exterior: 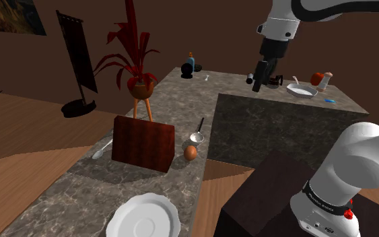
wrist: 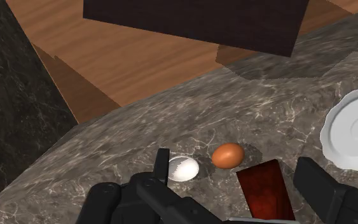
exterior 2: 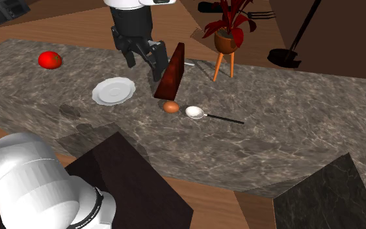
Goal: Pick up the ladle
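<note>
**Inspector:** Shoulder view, findings?

**Assistant:** The ladle (exterior: 196, 134) lies flat on the counter (exterior: 80, 188). Its bowl is just beside the egg (exterior: 190, 153), at the end of the block (exterior: 143, 143) towards that view's right. The handle points away from the camera. The gripper (exterior: 260, 75) hangs high, well apart from the ladle. A plate (exterior: 144, 217) sits nearer the camera.

**Inspector:** Second exterior view?

**Assistant:** The ladle (exterior 2: 214, 116) lies with its bowl next to the egg (exterior 2: 170, 107) and its handle running to that view's right. The gripper (exterior 2: 143, 63) is above the counter, between the plate (exterior 2: 114, 90) and the block (exterior 2: 170, 71).

**Inspector:** Wrist view?

**Assistant:** The fingers (wrist: 163, 162) stand apart and clasp nothing. The ladle's bowl (wrist: 184, 168) shows close by one finger, with the egg (wrist: 227, 154) just beside the bowl. The block (wrist: 266, 191) lies between the two fingers, lower down.
</note>
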